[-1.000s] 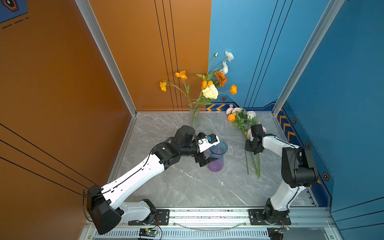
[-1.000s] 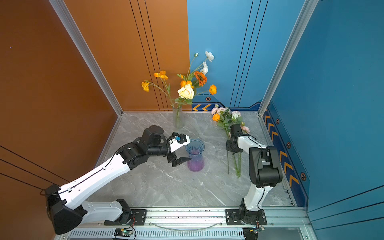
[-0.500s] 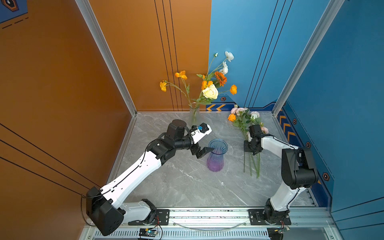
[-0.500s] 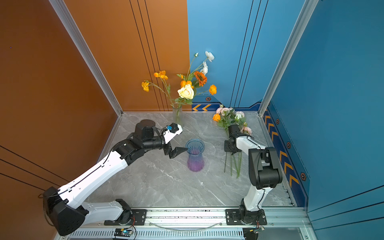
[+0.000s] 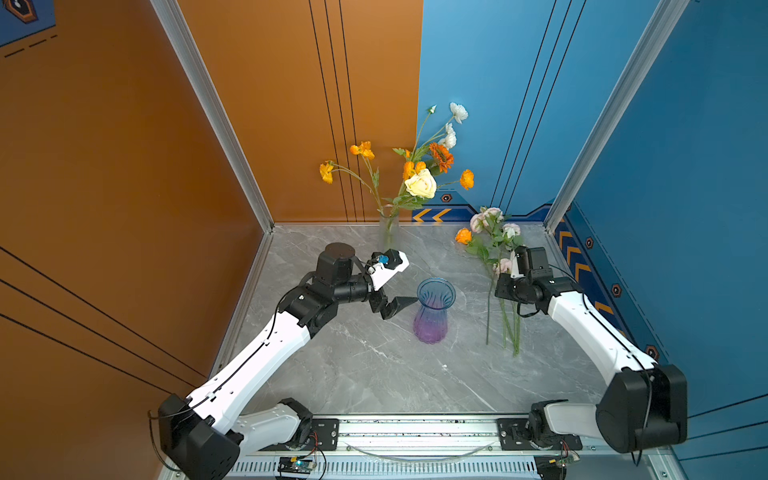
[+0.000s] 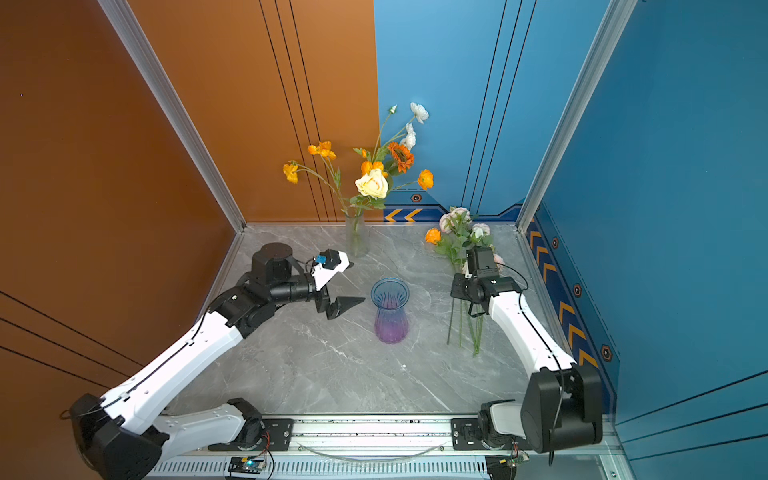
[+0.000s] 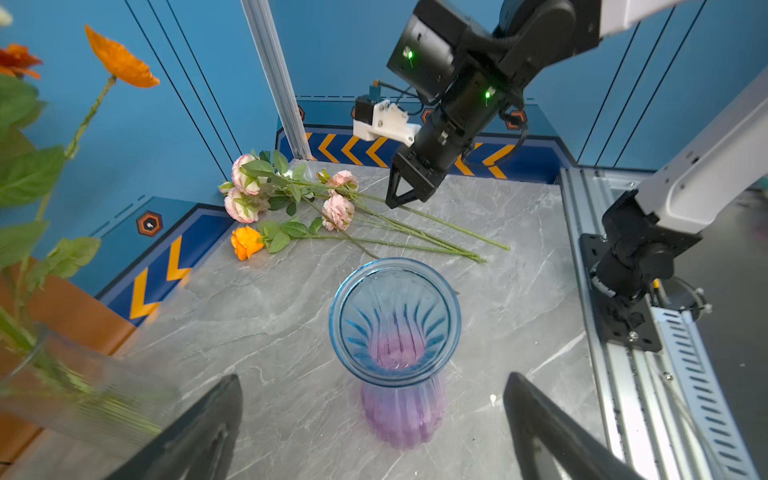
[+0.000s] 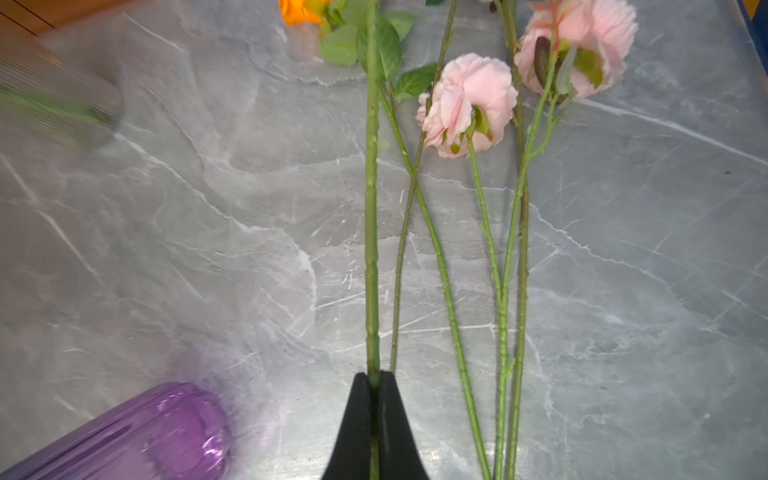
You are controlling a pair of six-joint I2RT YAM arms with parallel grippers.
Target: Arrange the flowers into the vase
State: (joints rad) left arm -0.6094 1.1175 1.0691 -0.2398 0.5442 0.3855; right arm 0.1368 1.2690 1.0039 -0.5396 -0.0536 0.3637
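In a top view: right gripper (image 5: 502,291) sat among the loose flowers (image 5: 492,245) near the table's (image 5: 374,374) back right corner. Best move looked like a straight lift, clear of neighbouring stems, then cut end down into the vase (image 5: 434,307) mid-table. Left wrist: left gripper (image 7: 372,380) gaped, empty, facing the vase. Right wrist: jaws clenched on the thickest stem (image 8: 371,208).

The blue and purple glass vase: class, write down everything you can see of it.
The blue-and-purple ribbed glass vase stands upright and empty on the grey marbled tabletop. Its flared blue rim narrows to a neck, swells into a purple belly; the wall is see-through. Only that tabletop touches it; the open left pincer points at its rim, just apart.
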